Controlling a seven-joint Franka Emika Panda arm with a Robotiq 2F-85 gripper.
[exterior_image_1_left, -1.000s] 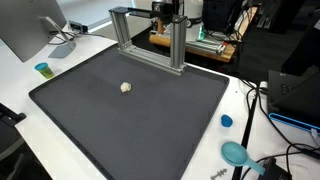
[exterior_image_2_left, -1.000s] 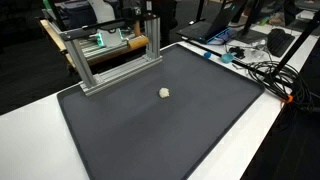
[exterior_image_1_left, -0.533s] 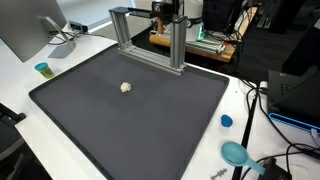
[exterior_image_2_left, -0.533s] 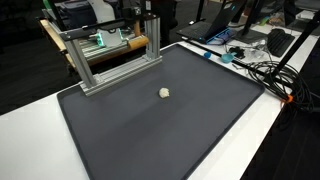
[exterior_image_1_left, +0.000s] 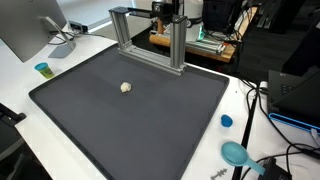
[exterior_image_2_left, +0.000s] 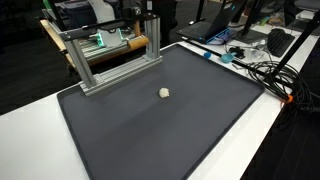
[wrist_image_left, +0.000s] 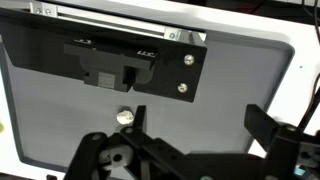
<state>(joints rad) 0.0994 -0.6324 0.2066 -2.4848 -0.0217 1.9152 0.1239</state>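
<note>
A small cream-coloured lump (exterior_image_1_left: 126, 87) (exterior_image_2_left: 164, 92) lies alone on the dark mat (exterior_image_1_left: 150, 120) (exterior_image_2_left: 170, 130) in both exterior views. Neither exterior view shows the gripper. In the wrist view my gripper (wrist_image_left: 200, 116) hangs high above the mat (wrist_image_left: 225, 90), open wide with nothing between its fingers. The lump (wrist_image_left: 124, 116) appears just beside the left fingertip (wrist_image_left: 138, 112), far below it. The right fingertip (wrist_image_left: 264, 122) stands over the mat's right part.
An aluminium frame (exterior_image_1_left: 150, 35) (exterior_image_2_left: 110, 55) stands at the mat's far edge. A black plate with screws (wrist_image_left: 110, 60) fills the upper wrist view. Round the mat are a monitor (exterior_image_1_left: 25, 30), a blue cup (exterior_image_1_left: 42, 69), a blue cap (exterior_image_1_left: 226, 121), a teal scoop (exterior_image_1_left: 235, 153) and cables (exterior_image_2_left: 265, 70).
</note>
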